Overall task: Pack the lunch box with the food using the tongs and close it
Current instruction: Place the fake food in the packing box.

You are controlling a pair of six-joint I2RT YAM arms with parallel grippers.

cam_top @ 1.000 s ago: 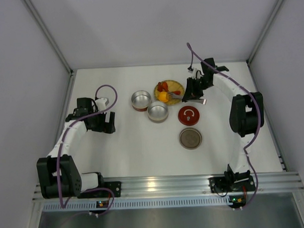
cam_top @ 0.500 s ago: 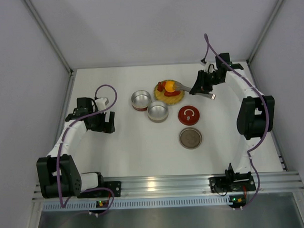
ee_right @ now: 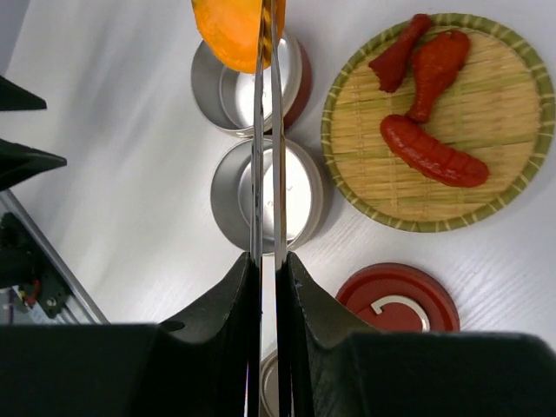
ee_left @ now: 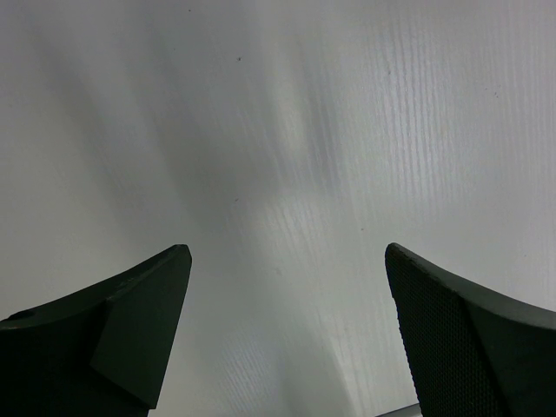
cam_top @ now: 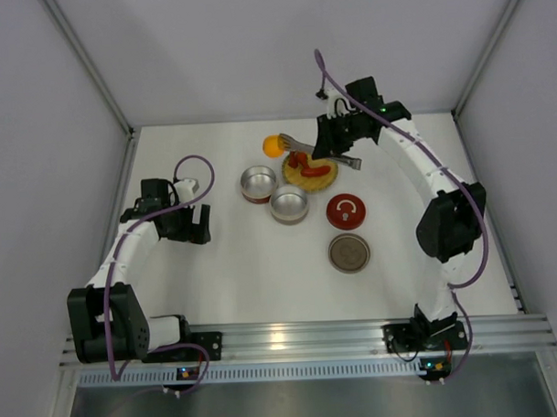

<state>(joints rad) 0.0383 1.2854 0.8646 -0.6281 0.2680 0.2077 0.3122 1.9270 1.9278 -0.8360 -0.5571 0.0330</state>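
**One Ball Gripped in the Tongs, Three Pieces on the Plate**

One small round orange-yellow ball [cam_top: 274,145] [ee_right: 236,30] is pinched between the tips of the slim silver metal tongs [cam_top: 300,145] [ee_right: 268,156], clear of the white bench [cam_top: 244,274]. In the overhead view the ball appears left of the plate and beyond the tins. In the right wrist view it overlaps the rim of the farther tin.

The right jaws stand narrow, clamped on the tongs. Their black fingers [ee_right: 217,321] press the two thin arms almost parallel.

Three glossy red elongated pieces [cam_top: 300,159] [ee_right: 432,155] lie on the round woven yellow plate [cam_top: 325,179] [ee_right: 504,87]. Two sit close together at one side, and the longest lies right against the end of one of them.

Two round silver metal tins stand touching, just beside the plate and both uncovered:
- the tin with a red outer wall [cam_top: 257,184] [ee_right: 217,87]
- the plain silver tin [cam_top: 289,204] [ee_right: 230,195], nearer the arm bases

A round red lid with a white ring handle [cam_top: 345,211] [ee_right: 398,300] lies near the plain tin. A round brownish metal disc [cam_top: 349,253] lies just nearer the bases than the lid.

The left arm [cam_top: 138,241] rests at the left side of the bench, well apart from all items. The left jaws stand wide, with both dark fingers [ee_left: 130,330] spread over bare bench surface and nothing between them.
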